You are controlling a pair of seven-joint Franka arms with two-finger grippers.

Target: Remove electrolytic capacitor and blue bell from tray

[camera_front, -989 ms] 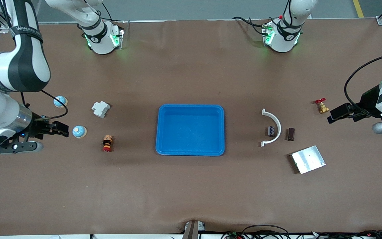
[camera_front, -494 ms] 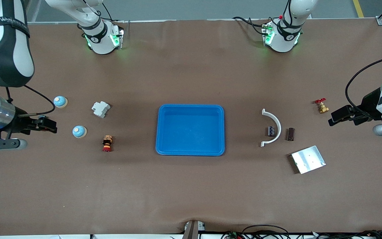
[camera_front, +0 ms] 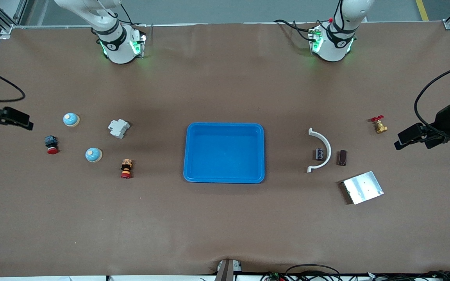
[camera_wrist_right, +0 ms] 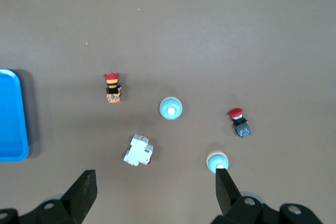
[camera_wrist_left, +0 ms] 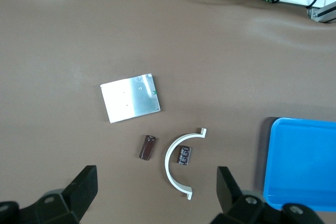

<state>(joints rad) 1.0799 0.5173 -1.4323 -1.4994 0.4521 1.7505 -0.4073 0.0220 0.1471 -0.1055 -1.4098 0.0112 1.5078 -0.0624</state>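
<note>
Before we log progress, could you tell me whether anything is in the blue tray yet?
No, the blue tray shows only its bare blue floor.

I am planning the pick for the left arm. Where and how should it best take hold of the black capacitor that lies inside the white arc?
Probably from straight above, closing across the round sides of the black capacitor, mid-body. It lies flat inside the white arc, so the fingers need to clear the arc beside it. The open left end effector hangs above the table's end.

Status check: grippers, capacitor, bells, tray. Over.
Left gripper open, empty, near the brass valve. Right gripper open, empty, at its table end. Capacitor inside white arc; two bells untouched. Blue tray empty, unobstructed.
</note>
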